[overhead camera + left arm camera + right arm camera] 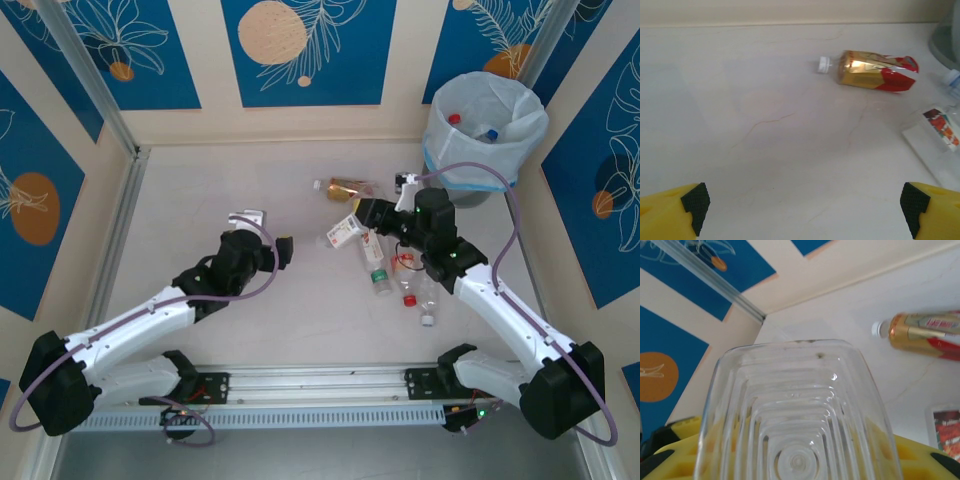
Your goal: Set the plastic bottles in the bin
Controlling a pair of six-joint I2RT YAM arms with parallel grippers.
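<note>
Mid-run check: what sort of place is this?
Likely a walled robot test cell: pale tabletop boxed by blue printed panels, metal rail at the arms' bases, lined bin in a corner.

Reaching over the middle of the pale table [220,190] with the left yellow-fingered gripper [805,205], jaws spread wide; clamping a clear ribbed plastic bottle [797,410] in the right yellow-fingered gripper [368,213], toward the far right corner
</note>
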